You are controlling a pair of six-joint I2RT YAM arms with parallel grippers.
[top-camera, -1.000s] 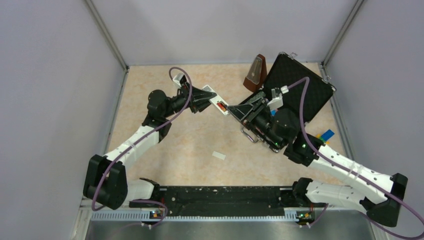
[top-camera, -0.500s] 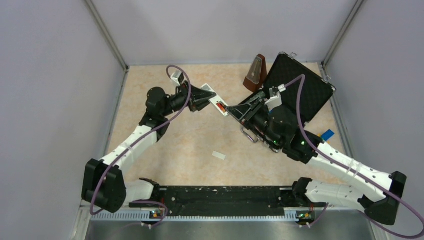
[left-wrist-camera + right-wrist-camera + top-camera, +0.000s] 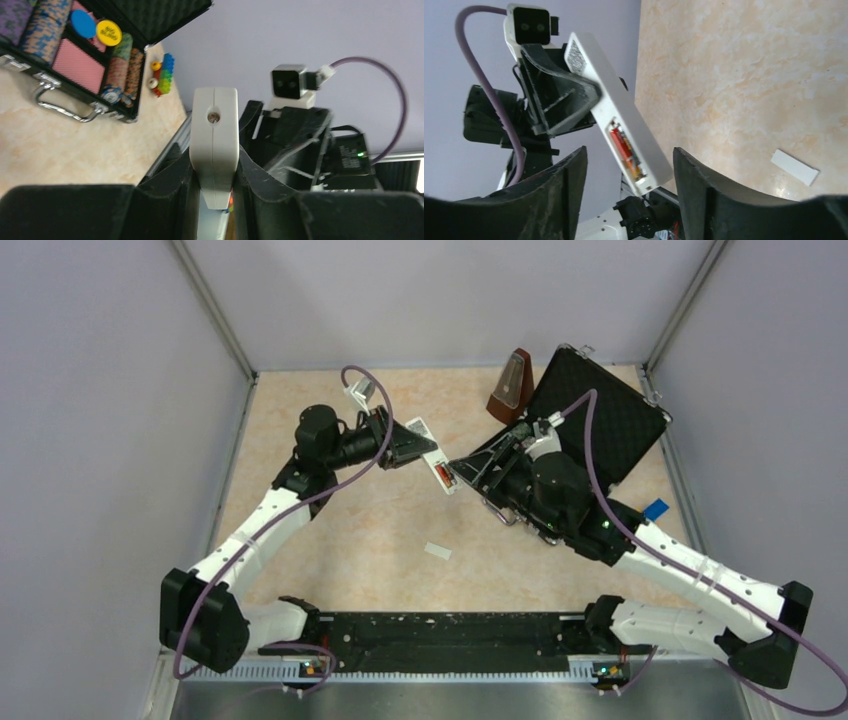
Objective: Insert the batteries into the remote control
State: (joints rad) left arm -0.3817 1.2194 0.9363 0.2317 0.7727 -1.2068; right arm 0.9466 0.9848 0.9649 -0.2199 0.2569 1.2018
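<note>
My left gripper (image 3: 418,447) is shut on the white remote control (image 3: 434,458) and holds it in the air above the table, back side showing. In the left wrist view the remote (image 3: 214,135) stands end-on between the fingers of that gripper (image 3: 215,165). The battery bay is open with a red battery (image 3: 625,149) seated in it, also visible from above (image 3: 440,476). My right gripper (image 3: 629,155) is open and empty, its fingers either side of the remote's (image 3: 616,117) free end without touching. In the top view its tips (image 3: 458,468) sit just right of the remote. No black battery shows.
The small white cover piece (image 3: 438,551) lies flat on the table, also in the right wrist view (image 3: 795,167). An open black case (image 3: 603,425) with poker chips (image 3: 75,50) stands behind the right arm. A brown metronome (image 3: 511,385) is at the back. Coloured toy blocks (image 3: 162,75) lie beside the case.
The left gripper has turned the remote so its free end swings down toward the near side. The right gripper has opened wider around that end.
</note>
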